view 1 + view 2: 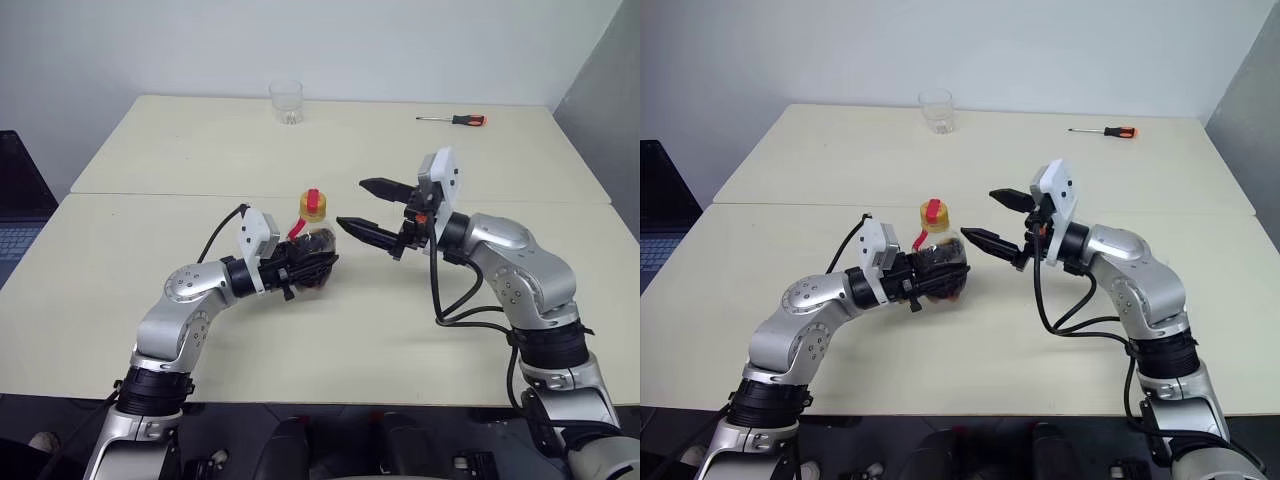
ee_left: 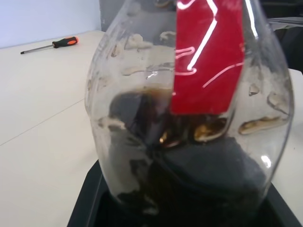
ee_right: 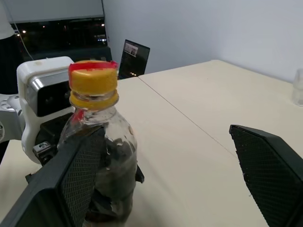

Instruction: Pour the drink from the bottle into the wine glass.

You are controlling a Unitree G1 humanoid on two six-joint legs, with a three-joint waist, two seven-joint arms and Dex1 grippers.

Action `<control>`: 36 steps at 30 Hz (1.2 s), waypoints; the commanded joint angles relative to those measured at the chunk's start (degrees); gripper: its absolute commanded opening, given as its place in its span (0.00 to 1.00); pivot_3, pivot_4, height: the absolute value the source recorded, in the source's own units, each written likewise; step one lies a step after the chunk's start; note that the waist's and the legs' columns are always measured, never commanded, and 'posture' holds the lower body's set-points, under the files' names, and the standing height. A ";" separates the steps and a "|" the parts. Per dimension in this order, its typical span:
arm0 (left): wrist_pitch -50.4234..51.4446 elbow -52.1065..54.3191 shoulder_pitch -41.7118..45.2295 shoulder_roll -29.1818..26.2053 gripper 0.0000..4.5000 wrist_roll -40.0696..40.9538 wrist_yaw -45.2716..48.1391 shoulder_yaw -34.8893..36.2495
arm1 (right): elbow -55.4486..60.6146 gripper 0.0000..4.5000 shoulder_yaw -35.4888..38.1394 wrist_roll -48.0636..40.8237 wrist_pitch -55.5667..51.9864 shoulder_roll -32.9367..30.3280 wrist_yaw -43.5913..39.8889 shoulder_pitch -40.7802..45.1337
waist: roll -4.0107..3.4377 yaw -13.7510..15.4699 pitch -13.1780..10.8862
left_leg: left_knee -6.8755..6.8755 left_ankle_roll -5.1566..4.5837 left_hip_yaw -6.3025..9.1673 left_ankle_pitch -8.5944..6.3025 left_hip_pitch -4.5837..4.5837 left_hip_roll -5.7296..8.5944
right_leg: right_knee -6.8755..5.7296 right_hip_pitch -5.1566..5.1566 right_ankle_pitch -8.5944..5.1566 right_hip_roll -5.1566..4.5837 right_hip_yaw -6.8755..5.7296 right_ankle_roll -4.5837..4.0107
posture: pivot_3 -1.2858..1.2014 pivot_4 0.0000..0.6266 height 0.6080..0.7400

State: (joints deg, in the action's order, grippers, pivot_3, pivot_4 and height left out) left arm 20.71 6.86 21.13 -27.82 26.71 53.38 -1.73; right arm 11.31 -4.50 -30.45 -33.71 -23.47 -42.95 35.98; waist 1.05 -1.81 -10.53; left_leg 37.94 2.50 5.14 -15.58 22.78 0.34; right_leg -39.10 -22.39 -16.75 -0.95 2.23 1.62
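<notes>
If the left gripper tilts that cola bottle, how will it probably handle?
Probably light: the bottle looks only partly filled with drink. Its thin clear wall may flex under the left gripper. The yellow cap still on should prevent spills.

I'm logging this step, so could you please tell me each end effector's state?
Left end effector: closed on the bottle.
Right end effector: open, holding nothing.
</notes>
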 commanded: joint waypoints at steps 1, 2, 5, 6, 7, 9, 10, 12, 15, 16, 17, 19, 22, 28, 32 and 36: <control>-1.11 3.14 0.26 -0.52 0.43 1.31 0.29 1.90 | 3.43 1.00 2.51 -2.49 -0.84 -1.05 -1.02 -0.71 | 0.00 0.01 0.00 | 0.00 0.00 0.00 0.00 0.00 0.00 | 0.00 0.00 0.00 0.00 0.00 0.00 | 0.52 0.24 1.00; -1.15 3.02 0.27 -0.56 0.43 1.31 0.30 1.97 | 3.88 1.00 2.88 -3.30 -1.51 -1.06 -1.10 -0.86 | 0.00 0.00 0.00 | 0.00 0.00 -0.01 0.00 0.00 0.00 | 0.00 0.00 0.00 0.00 0.01 0.00 | 0.52 0.24 1.00; -1.77 2.14 0.18 -0.48 0.43 0.93 0.46 1.87 | 5.90 1.00 3.94 -7.37 -4.74 -0.15 -0.87 -1.01 | 0.00 -0.06 0.00 | -0.01 0.00 -0.01 0.00 -0.01 -0.01 | 0.00 0.00 0.00 0.00 0.01 0.00 | 0.52 0.24 1.00; -2.07 1.77 0.12 -0.41 0.43 0.72 0.54 1.75 | 6.52 1.00 4.14 -8.61 -5.77 0.30 -0.45 -0.90 | 0.00 -0.05 0.00 | -0.01 0.00 0.00 0.00 0.00 -0.01 | 0.00 0.00 0.00 0.00 0.00 0.00 | 0.52 0.24 1.00; -2.26 1.50 0.12 -0.36 0.43 0.58 0.59 1.67 | 6.99 1.00 4.22 -9.44 -6.48 0.61 -0.14 -0.77 | 0.00 -0.04 0.00 | -0.01 0.00 0.01 0.00 0.00 -0.01 | 0.00 0.00 0.00 0.01 0.00 0.00 | 0.52 0.24 1.00; -2.40 1.21 0.25 -0.32 0.43 0.47 0.62 1.56 | 8.00 1.00 4.22 -11.03 -7.92 1.21 0.49 -0.38 | 0.00 -0.04 0.00 | 0.00 0.00 0.02 0.00 0.00 -0.01 | -0.01 0.00 0.00 0.01 0.00 0.00 | 0.52 0.24 1.00; -2.46 1.06 0.39 -0.30 0.43 0.44 0.62 1.47 | 8.33 1.00 4.21 -11.57 -8.40 1.55 0.83 -0.12 | 0.00 -0.03 0.00 | 0.00 0.00 0.01 0.00 0.00 -0.01 | -0.01 0.00 0.00 0.00 0.00 0.00 | 0.52 0.24 1.00; -2.66 0.71 0.67 -0.31 0.43 0.35 0.68 1.34 | 8.57 1.00 4.14 -12.29 -9.01 2.37 1.60 0.66 | 0.00 -0.02 0.00 | 0.00 0.00 0.01 0.00 0.00 0.00 | -0.01 0.00 0.00 0.00 0.01 0.00 | 0.52 0.24 1.00; -2.87 0.22 1.11 -0.22 0.43 0.20 0.71 1.16 | 8.24 1.00 3.85 -12.75 -9.31 3.55 2.58 1.91 | 0.00 -0.04 0.00 | 0.00 0.00 0.00 0.00 -0.01 0.00 | -0.01 0.00 0.00 0.00 0.00 0.00 | 0.52 0.24 1.00; -2.80 0.31 1.18 -0.14 0.43 0.20 0.63 1.09 | 8.07 1.00 3.62 -12.65 -9.26 4.02 2.88 2.28 | 0.00 -0.03 0.00 | 0.00 0.00 0.02 0.00 -0.01 -0.01 | -0.01 0.00 0.00 0.01 -0.01 0.00 | 0.52 0.24 1.00; -2.74 0.42 1.24 -0.07 0.43 0.19 0.55 1.01 | 7.69 1.00 3.12 -12.23 -8.88 4.88 3.24 2.85 | 0.00 -0.03 0.00 | 0.00 0.00 0.02 0.00 -0.01 -0.01 | -0.01 0.00 0.00 0.01 -0.01 0.00 | 0.52 0.24 1.00; -2.78 0.39 1.44 0.11 0.43 0.09 0.49 0.83 | 6.44 1.00 1.95 -11.11 -7.89 6.63 3.67 4.25 | 0.00 -0.06 0.00 | 0.00 0.00 0.02 0.00 -0.01 -0.01 | -0.01 0.00 0.00 0.01 -0.01 0.00 | 0.52 0.24 1.00; -2.82 0.26 1.76 0.36 0.43 -0.01 0.35 0.69 | 4.86 1.00 0.85 -10.01 -6.86 8.46 3.75 5.87 | 0.00 -0.04 0.00 | 0.00 0.00 0.01 0.00 -0.01 -0.01 | -0.02 0.00 0.00 0.01 -0.01 0.00 | 0.52 0.24 1.00; -2.89 0.63 1.51 0.44 0.43 -0.01 0.35 0.72 | 3.23 1.00 -0.40 -8.56 -5.82 9.96 3.03 6.67 | 0.00 -0.04 0.00 | -0.01 0.00 0.04 0.00 -0.01 0.00 | 0.00 0.00 0.00 0.00 -0.02 0.00 | 0.52 0.24 1.00; -2.87 0.91 1.45 0.44 0.43 0.06 0.40 0.70 | 1.60 1.00 -0.98 -7.52 -4.91 10.82 2.92 7.53 | 0.00 -0.04 0.00 | 0.00 0.00 0.01 0.00 -0.01 0.00 | -0.01 0.00 0.00 0.00 -0.01 0.00 | 0.52 0.24 1.00; -2.92 1.02 1.45 0.47 0.43 0.10 0.44 0.70 | 0.19 1.00 -1.27 -6.28 -3.73 11.43 2.62 8.06 | 0.00 -0.05 0.00 | 0.00 0.00 0.03 0.00 -0.01 0.00 | -0.02 -0.01 0.00 0.01 -0.02 0.00 | 0.52 0.24 1.00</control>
State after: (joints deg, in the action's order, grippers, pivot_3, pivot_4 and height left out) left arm 19.35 5.96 21.76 -27.46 26.29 53.43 -1.91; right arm 10.60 -5.86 -37.03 -39.03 -12.42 -39.86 42.49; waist 1.05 -1.86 -10.53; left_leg 37.94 2.50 5.17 -15.58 22.77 0.34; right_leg -39.12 -22.39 -16.75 -0.95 2.21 1.62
